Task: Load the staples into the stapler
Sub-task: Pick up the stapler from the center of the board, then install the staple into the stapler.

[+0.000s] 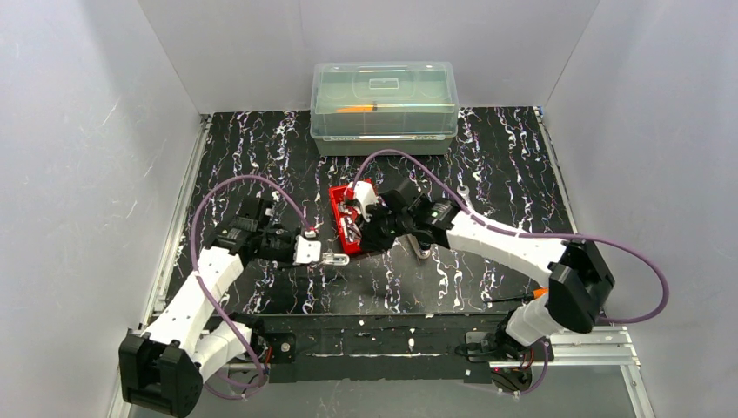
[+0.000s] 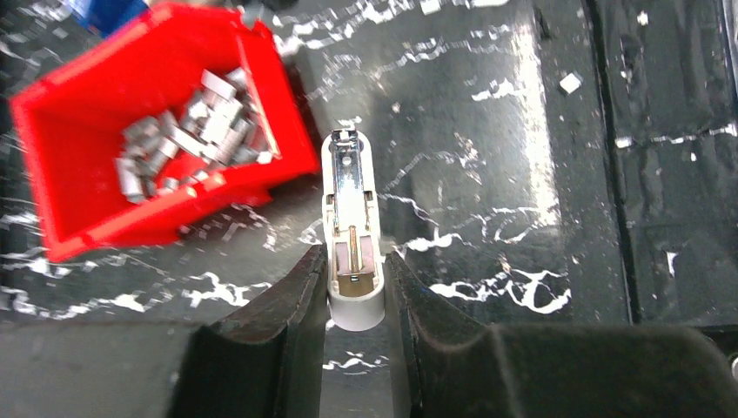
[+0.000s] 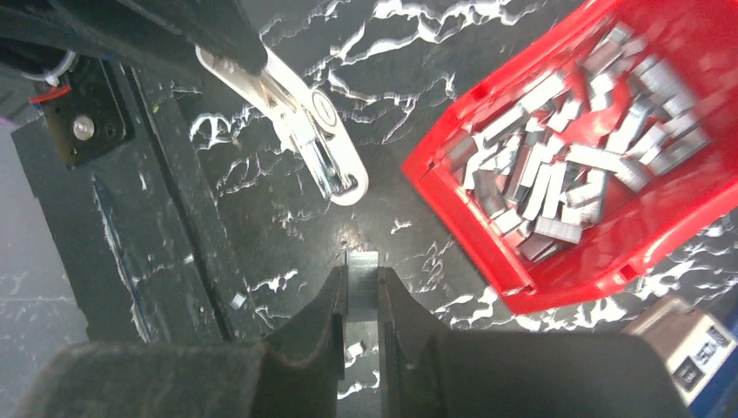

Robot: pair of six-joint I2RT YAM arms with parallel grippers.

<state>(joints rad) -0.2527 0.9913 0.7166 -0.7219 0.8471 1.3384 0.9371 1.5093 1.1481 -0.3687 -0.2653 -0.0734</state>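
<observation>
A white stapler (image 2: 352, 209), opened with its metal staple channel facing up, is held at its rear end by my left gripper (image 2: 355, 261), shut on it just above the black mat. In the top view the stapler (image 1: 333, 259) points right, toward the red bin (image 1: 341, 209). The bin holds many small silvery staples (image 3: 566, 148), which also show in the left wrist view (image 2: 191, 131). My right gripper (image 3: 359, 280) is shut on one grey staple strip (image 3: 362, 264), between the bin and the stapler's front end (image 3: 335, 174).
A clear lidded plastic box (image 1: 384, 104) stands at the back of the mat. The white piece over the bin's far end is part of my right arm's wrist. A grey and blue object (image 3: 687, 353) lies beside the bin. White walls enclose the table; metal rails (image 1: 392, 344) run along the near edge.
</observation>
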